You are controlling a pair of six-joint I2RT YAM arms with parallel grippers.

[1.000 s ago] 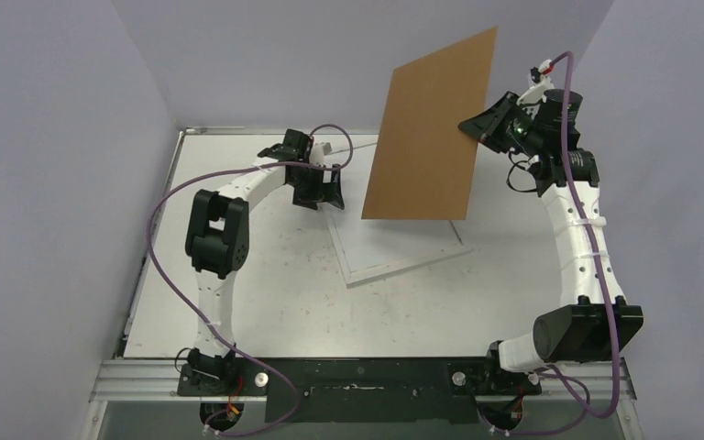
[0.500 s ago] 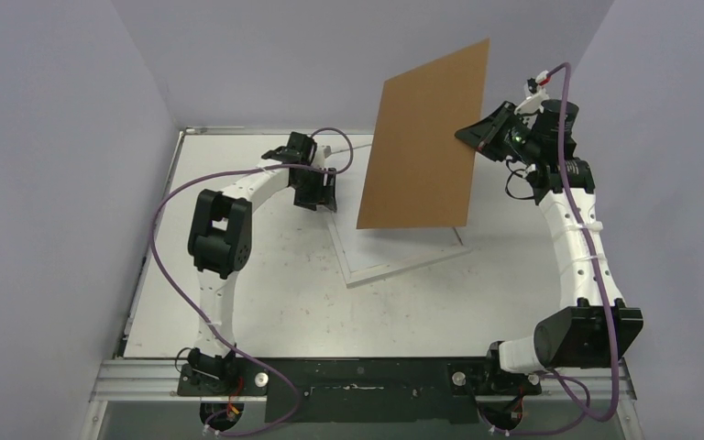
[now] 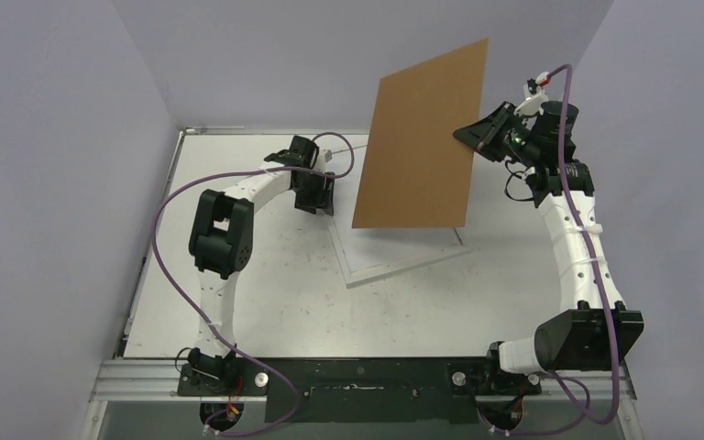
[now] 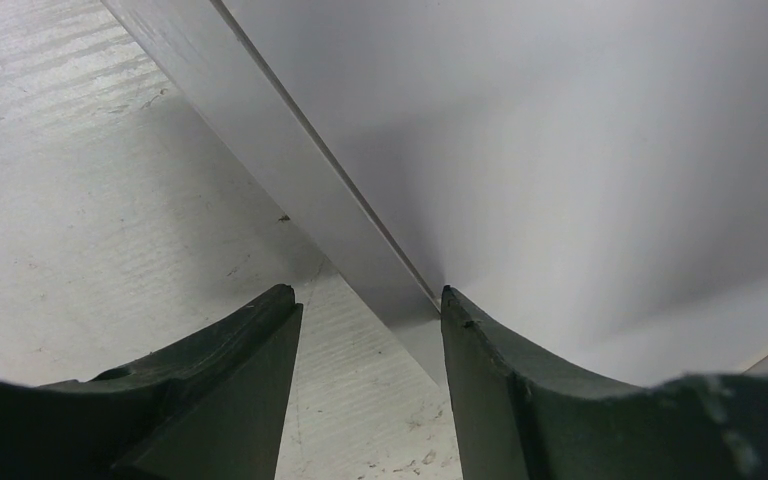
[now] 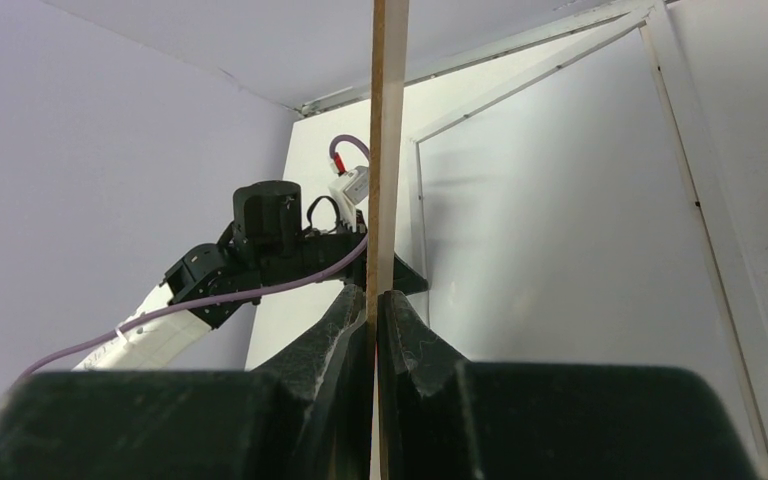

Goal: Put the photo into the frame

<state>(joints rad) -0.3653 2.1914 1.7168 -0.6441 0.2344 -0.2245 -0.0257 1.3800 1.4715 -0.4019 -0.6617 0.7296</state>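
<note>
Right end effector [image 3: 470, 136]: pressed together on the right edge of the brown board [image 3: 417, 137], which it holds clear of the table [image 3: 266, 293], steeply tilted above the frame [image 3: 409, 265]. The right wrist view shows the board edge-on and clamped between the pads. The frame lies flat on the table beneath, its opening exposed. Left end effector [image 3: 319, 197]: low at the frame's left rail. Over the last second its jaws have drawn in from wide to about half spread. The left wrist view shows them straddling the rail, one finger at its inner edge and the other with a gap to the outer edge, so no firm grip is confirmed. The board has also swung slightly leftward in that time. The photo is not identifiable in any view. The pale surface inside the frame could be a print's reverse or a mat, and I cannot tell which. Assessment: the left arm appears to be bracing the frame while the back stays lifted away. Insertion of the photo is not yet begun, and the photo must first be located.
</note>
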